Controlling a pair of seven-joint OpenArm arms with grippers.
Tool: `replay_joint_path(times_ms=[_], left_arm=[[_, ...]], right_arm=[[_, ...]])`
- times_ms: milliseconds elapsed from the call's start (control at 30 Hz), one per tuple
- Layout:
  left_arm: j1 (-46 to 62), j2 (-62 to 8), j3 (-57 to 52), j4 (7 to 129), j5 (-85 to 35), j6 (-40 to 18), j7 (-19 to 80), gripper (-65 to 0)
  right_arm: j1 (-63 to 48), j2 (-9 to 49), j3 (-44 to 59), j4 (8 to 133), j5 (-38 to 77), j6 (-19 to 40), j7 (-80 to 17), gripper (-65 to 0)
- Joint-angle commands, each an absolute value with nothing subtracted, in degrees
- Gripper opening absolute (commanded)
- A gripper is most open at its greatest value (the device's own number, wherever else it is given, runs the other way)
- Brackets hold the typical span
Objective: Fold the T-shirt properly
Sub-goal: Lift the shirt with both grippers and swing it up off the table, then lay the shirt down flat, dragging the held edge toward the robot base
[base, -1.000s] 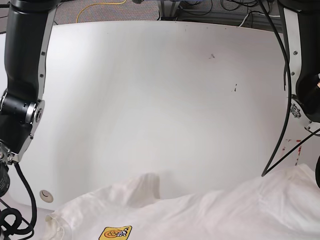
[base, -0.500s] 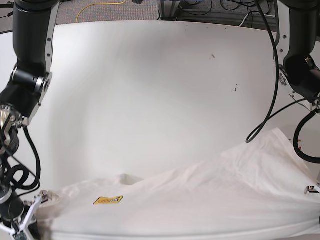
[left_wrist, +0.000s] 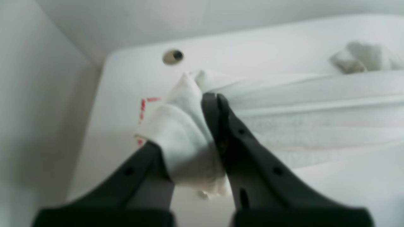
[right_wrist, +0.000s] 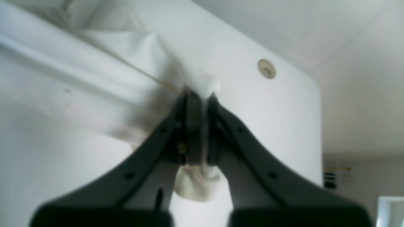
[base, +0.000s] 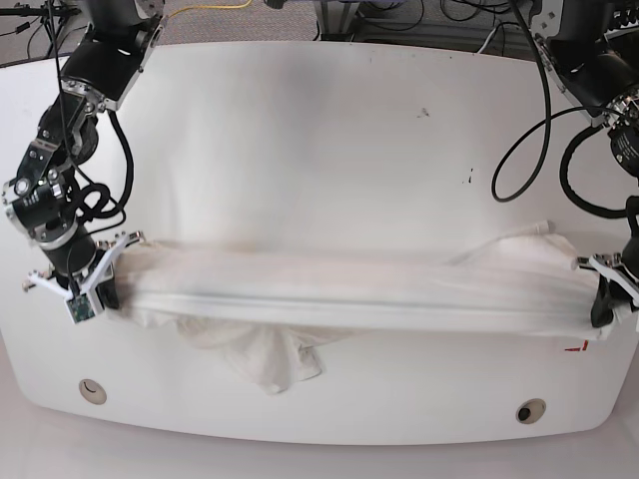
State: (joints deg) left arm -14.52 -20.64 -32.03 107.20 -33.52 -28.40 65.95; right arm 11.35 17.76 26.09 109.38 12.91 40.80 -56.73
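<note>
Fabric stretched in a long band between two robot grippers runs across the middle of a white table (base: 329, 150). That fabric is the T-shirt (base: 349, 299), off-white and drawn taut into a narrow horizontal strip, with the cloth doubled over itself along its length. At one end the right gripper (base: 88, 289) is clamped on a bunched corner of the shirt; in its wrist view the two dark jaws stand pressed together with a thin fold of cloth pinched between them, and a small wad of fabric bulges out behind the fingertips. At the other end the left gripper (base: 604, 299) is likewise clamped on the shirt; its wrist view shows the dark jaws closed tight at the tips, with a thick roll of cloth draped over the outside of one jaw. From each gripper the shirt runs straight toward the other. Below the band, nearer the right gripper than the left, a loose crumpled part of the shirt hangs down and rests on the tabletop. Just beside the left gripper small red marks (base: 575, 346) show on the table surface. A round hole (base: 531, 410) sits in the table near each front corner, one close to each gripper. The printed graphic cannot be made out.
</note>
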Motion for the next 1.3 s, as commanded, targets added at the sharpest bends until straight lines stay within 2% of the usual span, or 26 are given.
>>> replay_joint_path(times_ms=[0,533,1267], left_arm=[[-12.00,-21.93,-33.71,108.18,-35.38,-27.91,63.87,-65.0],[9.10,-21.93,-38.20,108.18,-40.13,-28.09,63.96,-65.0],[24.40,-22.11,-39.87,107.65,-39.87,-28.09,64.04,-65.0]], right_arm=[[7.96,17.80,28.62,110.55,11.47,40.00,-54.29,-65.0],[-5.85,13.41,33.01,110.55,11.47,40.00,-53.49,-65.0],[-16.48,10.33,32.66,110.20,10.86,40.00,-53.49,-65.0]])
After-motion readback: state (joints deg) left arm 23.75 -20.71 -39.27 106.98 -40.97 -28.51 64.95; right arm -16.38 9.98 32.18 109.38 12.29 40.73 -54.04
